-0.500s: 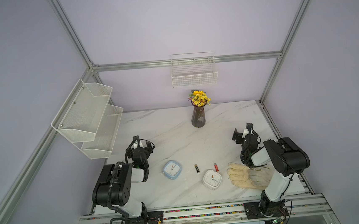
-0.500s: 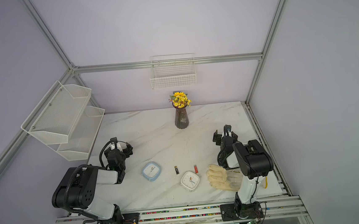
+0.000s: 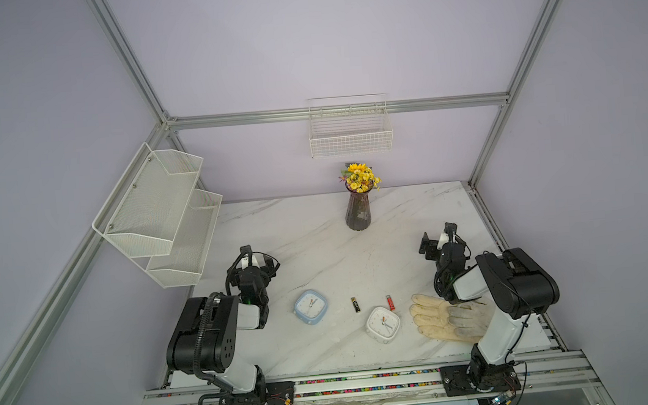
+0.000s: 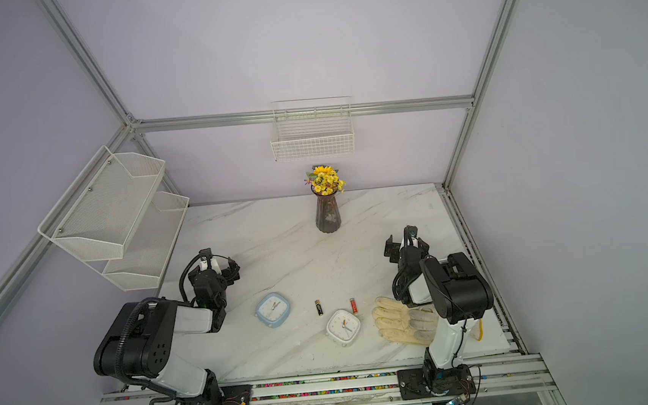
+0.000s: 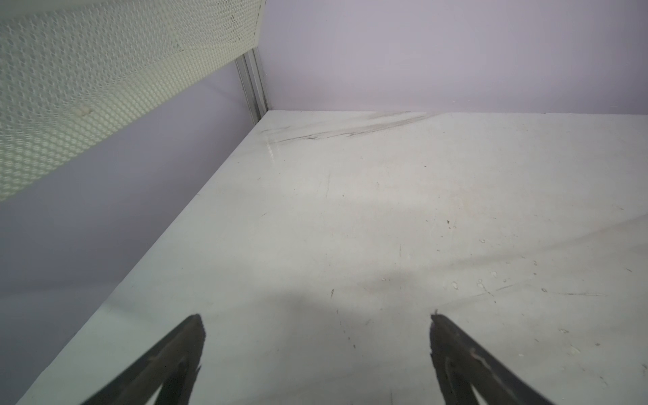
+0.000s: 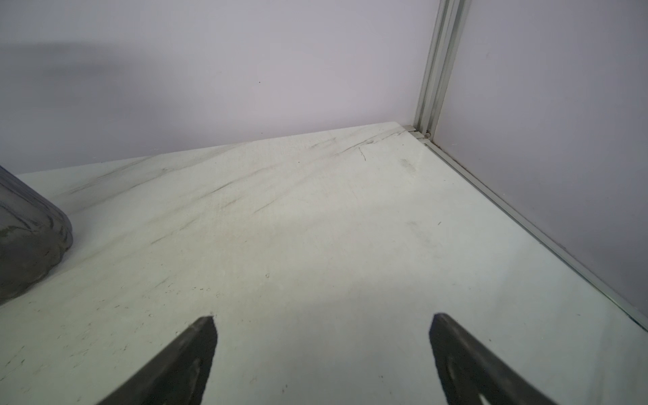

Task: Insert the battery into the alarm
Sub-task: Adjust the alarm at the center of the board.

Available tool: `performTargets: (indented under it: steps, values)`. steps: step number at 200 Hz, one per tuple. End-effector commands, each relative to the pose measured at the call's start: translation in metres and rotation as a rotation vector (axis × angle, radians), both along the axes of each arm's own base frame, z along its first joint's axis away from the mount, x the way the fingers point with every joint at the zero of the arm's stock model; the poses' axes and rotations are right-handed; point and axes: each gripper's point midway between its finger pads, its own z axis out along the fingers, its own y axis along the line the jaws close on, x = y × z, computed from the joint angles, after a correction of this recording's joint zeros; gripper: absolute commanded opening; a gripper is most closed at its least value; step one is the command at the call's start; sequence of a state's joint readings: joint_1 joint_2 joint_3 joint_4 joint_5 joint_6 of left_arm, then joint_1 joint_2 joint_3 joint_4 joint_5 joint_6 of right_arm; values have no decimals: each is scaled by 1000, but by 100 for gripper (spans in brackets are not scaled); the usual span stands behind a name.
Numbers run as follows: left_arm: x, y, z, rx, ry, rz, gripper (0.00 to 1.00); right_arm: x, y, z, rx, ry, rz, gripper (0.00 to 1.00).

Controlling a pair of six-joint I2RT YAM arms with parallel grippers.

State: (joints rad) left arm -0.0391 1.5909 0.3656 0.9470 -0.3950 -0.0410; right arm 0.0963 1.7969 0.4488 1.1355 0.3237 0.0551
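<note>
While both top views take in the whole white table (image 3: 318, 251), each wrist view sees only a bare corner of it. The left wrist view adds the underside of the mesh shelf (image 5: 70, 87), and the right wrist view catches the foot of the dark vase (image 6: 24, 245). The left gripper (image 5: 315, 317) and right gripper (image 6: 322, 317) point at bare table, jaws spread wide, holding nothing. Only the top views show the glove (image 3: 442, 320), the blue alarm (image 3: 310, 306), the white alarm (image 3: 382, 324), the black battery (image 3: 356, 304) lying between the two alarms, and the red battery (image 3: 390, 303) just beside the white alarm. Their labels are too small to read.
</note>
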Motion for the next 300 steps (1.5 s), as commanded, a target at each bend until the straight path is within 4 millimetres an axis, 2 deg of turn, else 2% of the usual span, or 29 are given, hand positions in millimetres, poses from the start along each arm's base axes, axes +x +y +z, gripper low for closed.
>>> performTargets:
  steps: [1,68,77,84,92,98,107,112,117,122,126,146,157,170,183,197,221,246,260,278,300]
  values:
    - [3,1,13,-4,-44,-3,100,0,0,6,-7,-19,1,97]
    - [2,1,13,-5,-45,3,100,-1,0,7,-9,-21,-1,97]
    - [4,1,13,-3,-44,4,100,1,-2,10,-6,-25,-11,97]
    - [2,1,14,-3,-48,4,100,1,1,21,-35,-32,12,97]
    - [-2,1,23,23,-70,37,100,-1,11,34,-36,-19,75,97]
    - [-4,-4,30,39,-78,16,100,-2,16,52,-30,-27,105,97]
    - [-7,-6,48,68,-103,43,100,-5,18,72,2,-36,111,97]
    - [-9,-8,51,77,-83,48,100,-6,18,84,14,-51,111,97]
    - [-12,-9,69,68,-105,50,100,-9,17,92,31,-58,104,97]
    - [-14,-10,77,49,-101,51,100,-11,16,92,65,-51,91,97]
    - [-16,-10,82,13,-97,58,100,-14,16,104,109,-73,83,97]
    - [-27,-13,111,-233,-96,97,100,-30,4,104,307,68,-47,97]
    - [-36,-15,117,-314,-54,115,100,-41,-4,100,388,129,-139,97]
    - [-42,-16,120,-417,-68,131,100,-45,4,103,439,149,-104,97]
    - [-42,-39,120,-477,-41,-2,100,-51,12,102,493,192,-82,97]
    - [-46,-66,116,-587,37,-117,100,-56,32,105,525,261,21,97]
    - [-59,-140,110,-810,229,-387,100,-73,83,95,680,455,205,97]
    - [-93,-213,101,-868,367,-511,100,-108,119,80,667,592,221,97]
    - [-116,-246,96,-937,422,-548,100,-127,139,76,692,616,258,96]
    - [-144,-277,93,-1016,449,-574,100,-147,155,70,729,634,282,88]
    - [-174,-302,88,-1118,453,-565,100,-165,166,62,730,648,293,80]
